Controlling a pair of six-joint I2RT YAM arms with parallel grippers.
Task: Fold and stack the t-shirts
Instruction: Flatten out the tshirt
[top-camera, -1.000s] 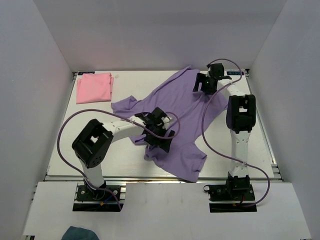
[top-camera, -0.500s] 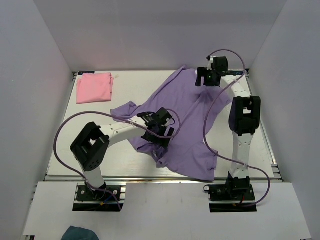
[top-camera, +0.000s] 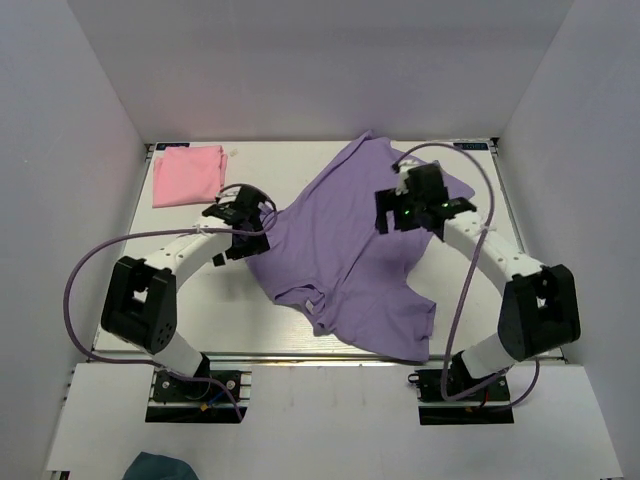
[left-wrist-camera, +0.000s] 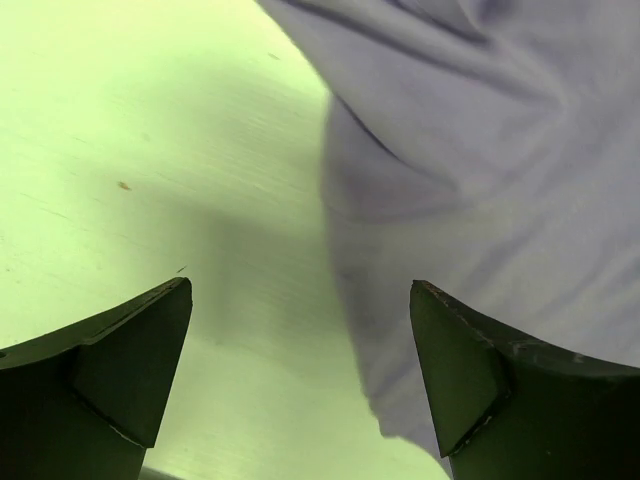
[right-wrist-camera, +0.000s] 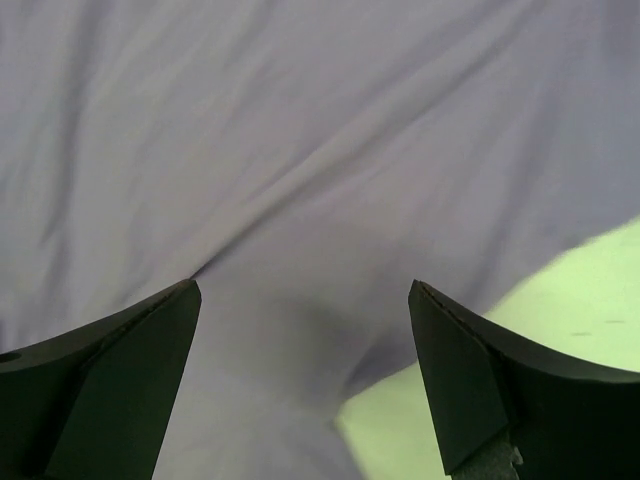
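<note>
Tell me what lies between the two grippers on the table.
The lavender t-shirt, lying rumpled, spans the stretch from the left gripper to the right gripper. The top view shows it.

Two black-and-white robot arms stood there, one left arm (top-camera: 140, 300) and one right arm (top-camera: 535, 310). Each carried one gripper, the left gripper (top-camera: 250, 212) and the right gripper (top-camera: 400, 212), and each gripper had two dark wedge-shaped fingers (left-wrist-camera: 110, 370). Two purple cables (top-camera: 72, 285) looped, one per arm. There were two soft cloth short-sleeved shirts. One lavender-purple t-shirt (top-camera: 350, 250) lay beneath the right fingers and just beside the left ones, and one light pink t-shirt (top-camera: 187, 175) lay well apart from both pairs. One white table (top-camera: 180, 310) lay under everything.
</note>
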